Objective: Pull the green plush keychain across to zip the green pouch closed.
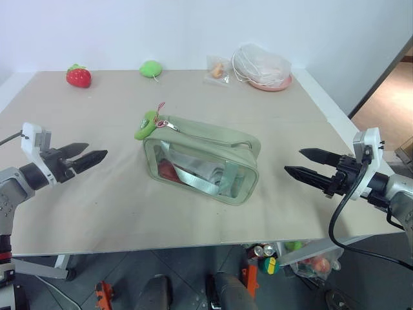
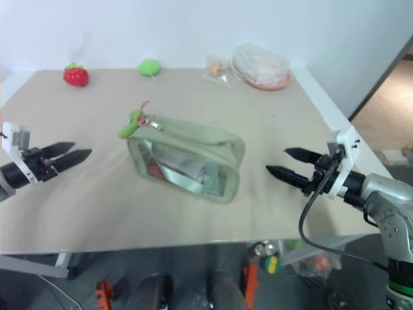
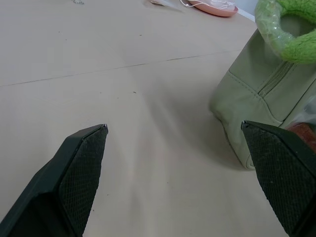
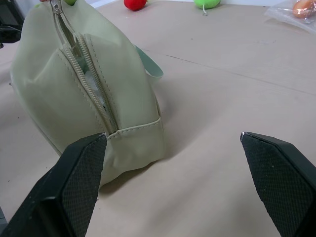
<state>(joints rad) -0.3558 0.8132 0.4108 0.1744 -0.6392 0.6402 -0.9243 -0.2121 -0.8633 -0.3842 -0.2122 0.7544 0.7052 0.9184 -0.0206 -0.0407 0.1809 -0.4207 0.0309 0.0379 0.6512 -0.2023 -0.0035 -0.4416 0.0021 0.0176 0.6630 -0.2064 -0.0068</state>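
On the worktop (image 1: pixel 116 194): you've got the green pouch (image 1: pixel 201 166) mid-table, zipper open.
Keychain: green plush keychain (image 1: pixel 145 126) sits at the pouch's far-left end.
Left gripper (image 1: pixel 90 155): fingers apart, empty, left of pouch.
Right gripper (image 1: pixel 301 163): spread too, empty, right of pouch.

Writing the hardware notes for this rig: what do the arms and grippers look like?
Both arms are silver-grey metal with black joint sections. Each ends in a white bracket block at the wrist and two black fingers tapering to points; the left gripper and right gripper match. The wrist views show the finger pads have a fine cross-hatched texture. A black cable loops down from the right wrist.
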